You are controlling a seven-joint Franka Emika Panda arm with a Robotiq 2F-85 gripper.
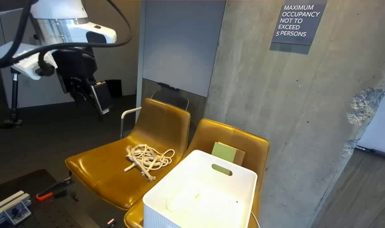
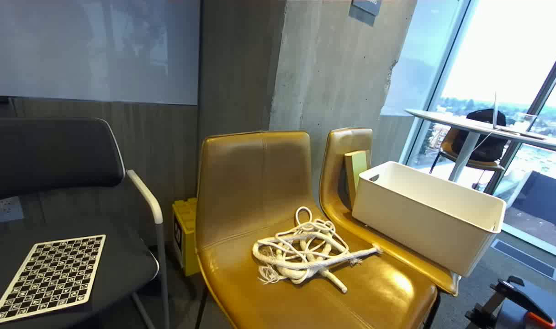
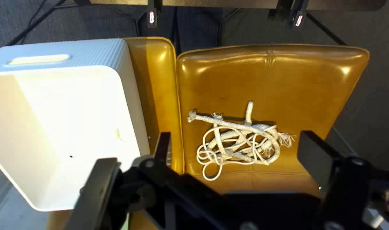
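Note:
My gripper [image 1: 92, 99] is raised above and to the side of the tan chairs in an exterior view. In the wrist view the gripper [image 3: 235, 140] has its fingers wide apart with nothing between them. A tangled pile of off-white rope, thick and thin strands with frayed ends, lies on a tan chair seat; the rope [image 3: 232, 124] shows below the jaws, well apart from them. The rope also appears in both exterior views [image 1: 145, 158] [image 2: 305, 264]. A white bin [image 2: 410, 224] stands on the adjoining tan chair, left of the rope in the wrist view [image 3: 95, 51]. The gripper is out of view in an exterior view.
A green and brown block [image 1: 224, 152] leans between the bin and its chair's backrest. A dark chair [image 2: 122, 274] holds a checkered board [image 2: 49, 276]. An orange-tipped clamp [image 1: 50, 193] lies near a metal rail [image 1: 12, 205]. A concrete wall [image 1: 274, 95] stands behind.

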